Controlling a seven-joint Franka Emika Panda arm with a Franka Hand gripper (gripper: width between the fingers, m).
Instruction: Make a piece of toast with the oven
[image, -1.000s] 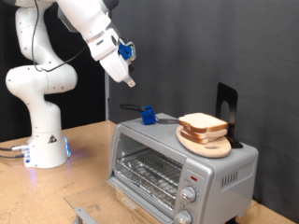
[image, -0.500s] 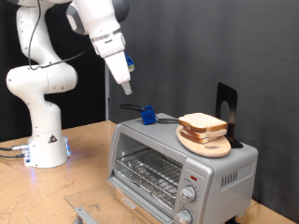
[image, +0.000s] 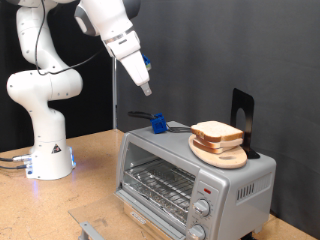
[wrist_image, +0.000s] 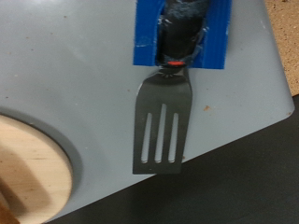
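One arm angled down, end effector (image: 146, 89) above the oven (image: 190, 175), finger state unclear, toast (image: 216, 132) on top.

A black slotted spatula (wrist_image: 161, 129) lies on the grey top of the oven (wrist_image: 65, 65), its handle wrapped in a blue holder (wrist_image: 183, 33). A curved edge of a round wooden board (wrist_image: 28, 177) shows nearby.

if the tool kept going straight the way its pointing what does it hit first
Most likely the black slotted spatula lying on the oven top by a blue holder; the wrist view centres on it. The tool hangs above, pointing down. Depth is unclear, so the oven's grey top is possible instead.
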